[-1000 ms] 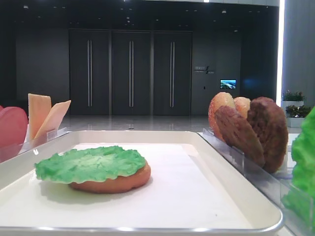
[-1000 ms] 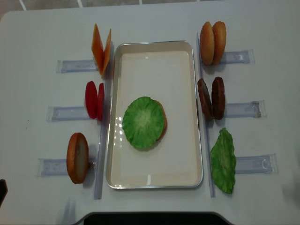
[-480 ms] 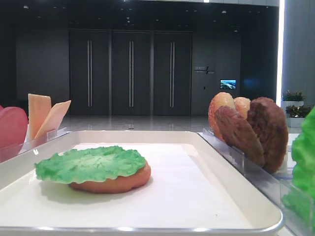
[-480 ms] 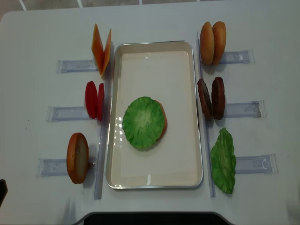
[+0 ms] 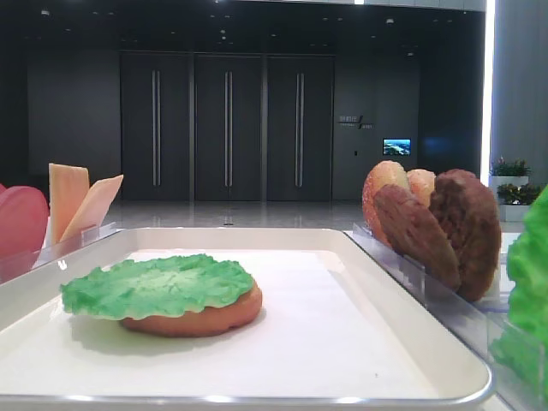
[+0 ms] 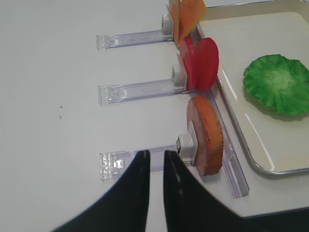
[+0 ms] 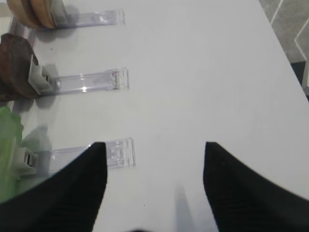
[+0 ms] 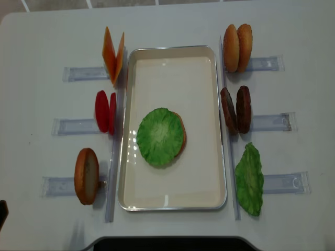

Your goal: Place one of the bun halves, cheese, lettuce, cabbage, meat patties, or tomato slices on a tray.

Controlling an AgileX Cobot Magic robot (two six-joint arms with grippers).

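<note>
The tray (image 8: 172,52) lay at the centre of the white table (image 8: 42,36), and on its liner, a little toward 7 o'clock from the middle, a lettuce leaf (image 8: 159,137) sat flat on top of a bun half (image 8: 182,137) whose edge showed at the leaf's 3 o'clock side. Clear plastic holders (image 8: 272,123) flanked the tray. At 10 o'clock stood the cheese slices (image 8: 113,55) leaning apart in a V, at 9 o'clock the tomato slices (image 8: 105,111) on edge, and at 8 o'clock a single bun half (image 8: 86,175) upright. At 2 o'clock two bun halves (image 8: 237,47) stood together, at 3 o'clock the meat patties (image 8: 236,110), and at 4 o'clock a second lettuce leaf (image 8: 249,179) on edge.

The left gripper (image 6: 155,166) hung above the table just beside the lone bun's holder, its fingers nearly pressed together and carrying nothing. The right gripper (image 7: 154,169) hovered over bare table with its fingers spread wide, nothing between them
</note>
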